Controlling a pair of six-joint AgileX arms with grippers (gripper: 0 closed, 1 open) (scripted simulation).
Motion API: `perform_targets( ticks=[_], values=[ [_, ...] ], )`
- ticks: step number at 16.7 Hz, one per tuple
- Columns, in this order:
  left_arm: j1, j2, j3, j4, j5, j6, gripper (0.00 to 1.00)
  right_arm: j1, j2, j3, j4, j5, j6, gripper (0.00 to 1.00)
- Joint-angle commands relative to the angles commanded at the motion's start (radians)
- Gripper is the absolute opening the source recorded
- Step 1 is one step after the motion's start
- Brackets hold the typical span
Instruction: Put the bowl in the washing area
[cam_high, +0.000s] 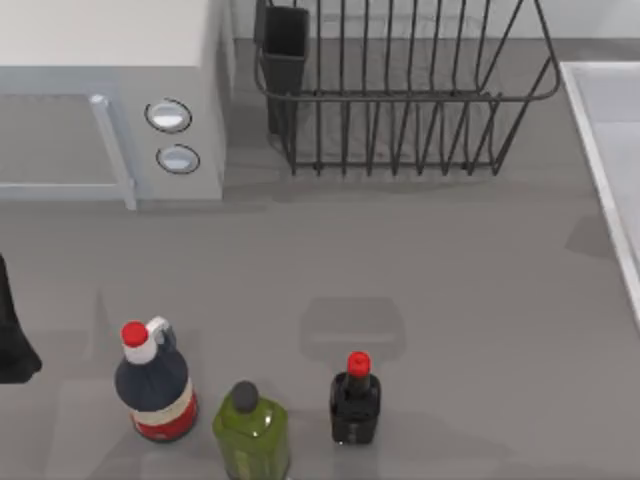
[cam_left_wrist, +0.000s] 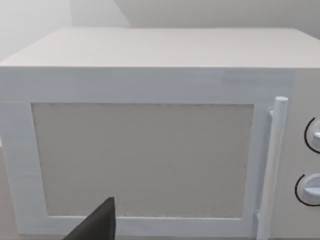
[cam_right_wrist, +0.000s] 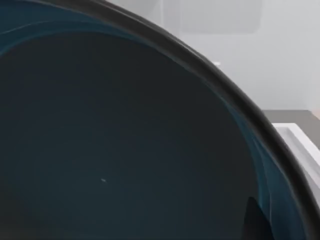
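The glossy teal-blue bowl (cam_right_wrist: 125, 150) sits close under the right wrist, apparently carried near the white sink basin (cam_high: 600, 130) at the desk's right edge. Whether the right hand clasps it I cannot tell. Next, judge it over the basin and lower it; the left hand (cam_left_wrist: 97, 225) idles before the white microwave (cam_left_wrist: 150, 140).

The bowl (cam_right_wrist: 125, 150) is dark teal with a dark rim. The microwave (cam_high: 110, 90) is pale grey, the dish rack (cam_high: 400, 90) black wire, the sink (cam_high: 610, 150) white.

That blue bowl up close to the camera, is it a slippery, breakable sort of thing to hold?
Probably slippery: the bowl has a smooth, glossy teal inside. It looks rigid, with a thin dark rim, so likely glazed ceramic that could chip if dropped. Being wide and shallow, it should sit steady rather than roll once set in the washing area.
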Motion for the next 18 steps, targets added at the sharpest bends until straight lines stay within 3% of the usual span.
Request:
perform_targets(
  ticks=[1, 14, 18],
  values=[
    [0.000, 0.000, 0.000, 0.000, 0.000, 0.000, 1.00, 0.000, 0.000, 0.000, 0.000, 0.000, 0.000, 0.00],
    [0.000, 0.000, 0.000, 0.000, 0.000, 0.000, 1.00, 0.000, 0.000, 0.000, 0.000, 0.000, 0.000, 0.98],
    [0.000, 0.000, 0.000, 0.000, 0.000, 0.000, 1.00, 0.000, 0.000, 0.000, 0.000, 0.000, 0.000, 1.00]
  ],
)
